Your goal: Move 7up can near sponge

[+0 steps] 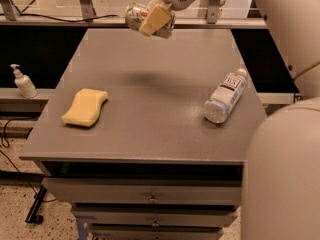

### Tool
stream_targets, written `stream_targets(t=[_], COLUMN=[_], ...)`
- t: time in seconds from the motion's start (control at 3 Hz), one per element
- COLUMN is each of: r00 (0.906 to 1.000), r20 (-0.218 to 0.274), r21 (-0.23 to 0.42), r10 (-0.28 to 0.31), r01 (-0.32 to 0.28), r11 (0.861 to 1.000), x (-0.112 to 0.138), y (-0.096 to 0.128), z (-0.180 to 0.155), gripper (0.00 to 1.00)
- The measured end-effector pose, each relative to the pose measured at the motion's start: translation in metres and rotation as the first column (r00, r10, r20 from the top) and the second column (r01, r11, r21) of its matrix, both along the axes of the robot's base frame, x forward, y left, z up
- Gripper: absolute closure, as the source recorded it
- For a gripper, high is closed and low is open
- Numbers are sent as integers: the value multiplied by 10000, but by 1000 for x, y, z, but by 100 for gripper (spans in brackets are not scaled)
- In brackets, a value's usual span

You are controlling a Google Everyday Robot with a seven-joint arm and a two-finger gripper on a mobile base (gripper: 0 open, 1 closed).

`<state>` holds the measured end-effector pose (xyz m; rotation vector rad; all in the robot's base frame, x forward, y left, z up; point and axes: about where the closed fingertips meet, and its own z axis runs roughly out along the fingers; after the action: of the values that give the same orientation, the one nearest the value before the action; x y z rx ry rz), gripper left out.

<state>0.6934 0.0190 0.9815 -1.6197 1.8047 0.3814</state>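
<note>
Claw [151,21] hangs high over the far edge of the table [165,109], pinching the 7up can [134,15] clear of the surface. On the table we see a water bottle [225,96] lying at right and the sponge [85,107] at left, well apart from the can. We judge the can light, thin-walled, slick and easily dented: squeeze mid-body, gently.

Gripper [151,20] holding 7up can [134,15] seemingly above far table [160,101] edge; sponge [85,107] front-left, bottle [225,96] right.
</note>
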Motion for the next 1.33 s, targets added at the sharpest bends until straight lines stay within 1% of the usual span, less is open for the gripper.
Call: stream_targets(t=[0.33,0.67,1.0,1.33], r00=[9959,9963,9964,9902], r20=[793,299,275,-1], r21=[524,297,278,-394], r10=[440,802,801,1396], r01=[-482,-811,-809,-1395], r11=[9975,9963,9963,9894], x=[-61,-81,-80,-79], y=[8,21,21,29], z=[36,10,8,-1], gripper=[100,100,100,100])
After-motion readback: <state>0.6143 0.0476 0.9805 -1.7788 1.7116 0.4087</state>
